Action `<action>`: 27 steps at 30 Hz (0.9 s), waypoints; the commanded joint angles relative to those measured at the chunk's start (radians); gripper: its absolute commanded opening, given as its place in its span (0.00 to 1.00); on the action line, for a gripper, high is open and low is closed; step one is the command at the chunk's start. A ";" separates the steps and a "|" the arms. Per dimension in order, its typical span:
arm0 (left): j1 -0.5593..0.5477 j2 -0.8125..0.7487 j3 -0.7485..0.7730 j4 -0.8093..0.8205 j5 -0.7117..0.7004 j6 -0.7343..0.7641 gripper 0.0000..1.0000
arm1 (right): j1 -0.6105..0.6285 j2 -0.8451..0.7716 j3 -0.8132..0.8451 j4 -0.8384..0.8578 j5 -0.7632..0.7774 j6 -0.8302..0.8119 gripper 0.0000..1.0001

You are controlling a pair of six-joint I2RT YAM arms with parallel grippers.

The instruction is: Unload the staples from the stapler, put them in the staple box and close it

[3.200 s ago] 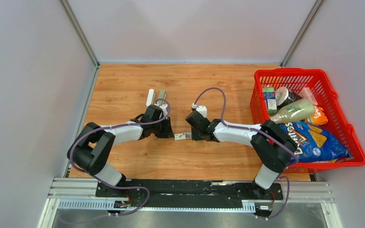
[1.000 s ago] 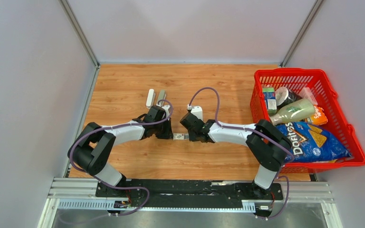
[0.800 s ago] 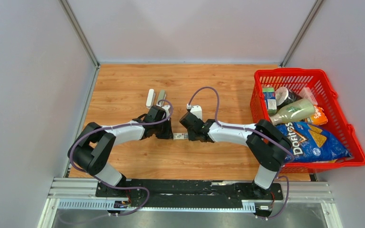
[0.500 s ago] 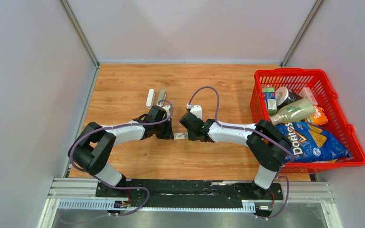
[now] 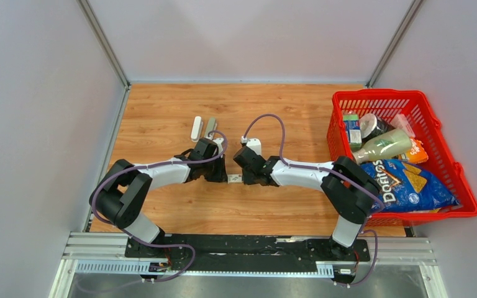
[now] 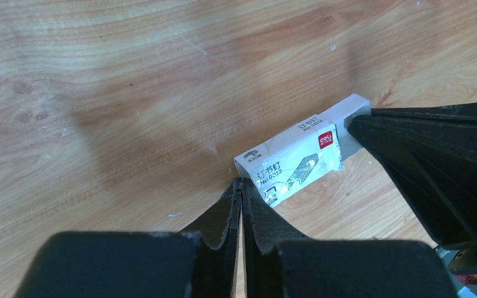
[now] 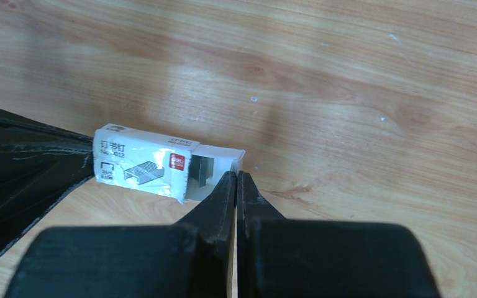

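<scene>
A small white printed staple box lies on the wooden table between my two grippers. In the right wrist view the box has its inner tray slid partly out, and a grey strip of staples shows inside. My right gripper is shut and empty, with its tips against the tray's end. My left gripper is shut and empty, with its tips touching the box's other end. Two staplers, one white and one grey, lie behind the left gripper.
A red basket at the right holds a chips bag, a bottle and other groceries. Grey walls close in the table at the left, back and right. Bare wood lies behind the arms.
My right gripper has moved left against the box and pushed its tray further into the sleeve. The left arm has barely moved.
</scene>
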 commanded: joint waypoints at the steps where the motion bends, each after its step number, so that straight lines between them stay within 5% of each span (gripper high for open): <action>1: -0.011 0.004 0.022 0.003 0.008 0.004 0.09 | 0.012 0.013 0.019 0.087 -0.065 0.014 0.00; 15: -0.023 -0.019 0.002 0.003 0.002 0.001 0.09 | 0.015 -0.044 0.000 0.072 -0.019 -0.001 0.19; 27: -0.031 -0.034 -0.015 0.000 -0.007 -0.005 0.09 | 0.015 -0.118 -0.039 0.035 0.021 0.004 0.22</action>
